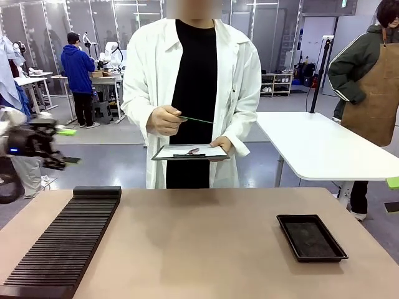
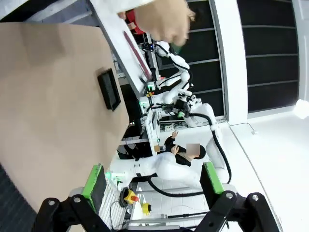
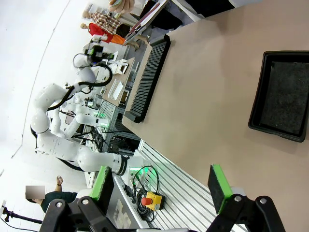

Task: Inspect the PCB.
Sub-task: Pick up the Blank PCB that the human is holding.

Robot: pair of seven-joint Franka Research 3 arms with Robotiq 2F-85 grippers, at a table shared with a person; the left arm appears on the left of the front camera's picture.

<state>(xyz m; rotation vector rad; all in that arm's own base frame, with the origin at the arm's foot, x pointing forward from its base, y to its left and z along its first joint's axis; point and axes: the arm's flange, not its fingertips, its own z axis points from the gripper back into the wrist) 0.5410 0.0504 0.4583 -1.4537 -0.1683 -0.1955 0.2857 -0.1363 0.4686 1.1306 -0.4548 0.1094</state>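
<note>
The PCB [image 1: 198, 119] was off the counter [image 1: 206, 249], out past its 12 o'clock edge, pinched at its 9 o'clock end by the person's hand [image 1: 163, 119] at chest height. From the front it showed edge-on: a thin green sliver, nearly level and dipping slightly toward 3 o'clock. Its faces could not be read, so no surface detail could be told.

Just below it, at 6 o'clock, the person's other hand [image 1: 223, 146] carried a white clipboard [image 1: 190, 151] with a small dark object lying on it, probably a pen. Holding the board over the clipboard suggested checking it by eye and then noting the result.

On the counter, a shallow black tray [image 1: 312, 237] lay at 4 o'clock, well apart from the PCB and likely where the board belonged. A long black slotted rack [image 1: 62, 246] ran along the 8 o'clock side.

The left jaws hung at 9 o'clock, above the counter's edge, spread wide with nothing between their green pads [image 2: 95, 181]. The right jaws, at the 3 o'clock border, were likewise released and bare, with their pads [image 3: 218, 186] far apart. The left was moving; the right seemed parked clear to leave the person room.
</note>
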